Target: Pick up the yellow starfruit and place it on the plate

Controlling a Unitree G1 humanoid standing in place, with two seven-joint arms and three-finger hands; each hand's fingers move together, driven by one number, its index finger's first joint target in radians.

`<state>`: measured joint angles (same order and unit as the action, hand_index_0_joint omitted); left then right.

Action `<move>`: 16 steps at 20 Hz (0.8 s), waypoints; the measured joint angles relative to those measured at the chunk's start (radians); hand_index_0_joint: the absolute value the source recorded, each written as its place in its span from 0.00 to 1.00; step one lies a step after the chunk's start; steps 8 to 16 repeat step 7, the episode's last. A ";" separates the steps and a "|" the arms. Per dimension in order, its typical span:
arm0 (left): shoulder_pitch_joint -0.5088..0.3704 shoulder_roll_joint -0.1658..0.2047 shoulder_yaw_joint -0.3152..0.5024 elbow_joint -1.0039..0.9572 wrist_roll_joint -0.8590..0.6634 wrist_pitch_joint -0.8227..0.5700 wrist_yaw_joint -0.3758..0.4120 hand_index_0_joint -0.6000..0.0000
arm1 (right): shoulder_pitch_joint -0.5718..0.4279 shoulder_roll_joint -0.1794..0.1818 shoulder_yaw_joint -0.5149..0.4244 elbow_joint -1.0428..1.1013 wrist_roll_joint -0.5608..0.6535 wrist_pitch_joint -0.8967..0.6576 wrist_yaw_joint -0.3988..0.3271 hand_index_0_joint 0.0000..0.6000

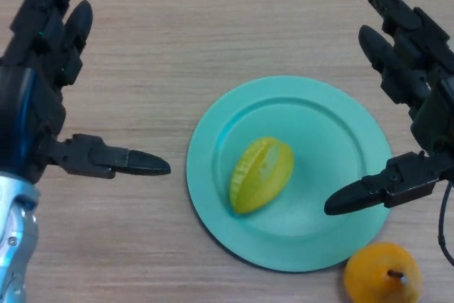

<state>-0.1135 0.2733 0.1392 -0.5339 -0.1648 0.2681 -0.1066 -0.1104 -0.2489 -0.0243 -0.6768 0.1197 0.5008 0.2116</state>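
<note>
i am looking down at the yellow starfruit (261, 174), and it is lying on the plate (333, 122), a little toward my left of the plate's middle and nearer my edge of it, with nothing gripping it. its long axis is running on a slant, from the lower end nearest me and my left up toward the far right, ridges facing upward.

my right hand (418, 115) is hovering over the plate's right rim, fingers straight and spread, thumb pointing inward toward the fruit; the thumb tip is sitting near the fruit's right side but apart from it. my left hand (42, 97) is hanging over the bare table (213, 19) left of the plate, fingers likewise straight and apart, thumb aimed at the plate's rim without touching it. the fruit is lying between my two thumbs, and i am judging the right thumb nearer to it than the left.

counting: one starfruit, one plate, one orange fruit (383, 273) with a small stem resting on the table just beside the plate's near right rim, and two hands, both holding nothing.

judging by how things are lying, the placing is looking done, so i am reckoning that any coming move is only a matter of keeping both hands clear of the plate.
</note>
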 measured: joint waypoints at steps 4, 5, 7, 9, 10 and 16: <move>-0.044 0.022 -0.002 0.066 0.028 -0.125 -0.027 1.00 | -0.036 -0.007 -0.004 0.025 0.000 -0.003 0.022 0.00; -0.048 0.038 0.002 0.068 0.028 -0.137 -0.035 1.00 | -0.036 -0.007 -0.004 0.038 0.000 -0.021 0.025 0.00; -0.047 0.041 0.019 0.083 0.037 -0.176 -0.040 1.00 | -0.036 -0.010 -0.005 0.049 -0.003 -0.031 0.025 0.00; -0.047 0.041 0.019 0.083 0.037 -0.176 -0.040 1.00 | -0.036 -0.010 -0.005 0.049 -0.003 -0.031 0.025 0.00; -0.047 0.041 0.019 0.083 0.037 -0.176 -0.040 1.00 | -0.036 -0.010 -0.005 0.049 -0.003 -0.031 0.025 0.00; -0.047 0.041 0.019 0.083 0.037 -0.176 -0.040 1.00 | -0.036 -0.010 -0.005 0.049 -0.003 -0.031 0.025 0.00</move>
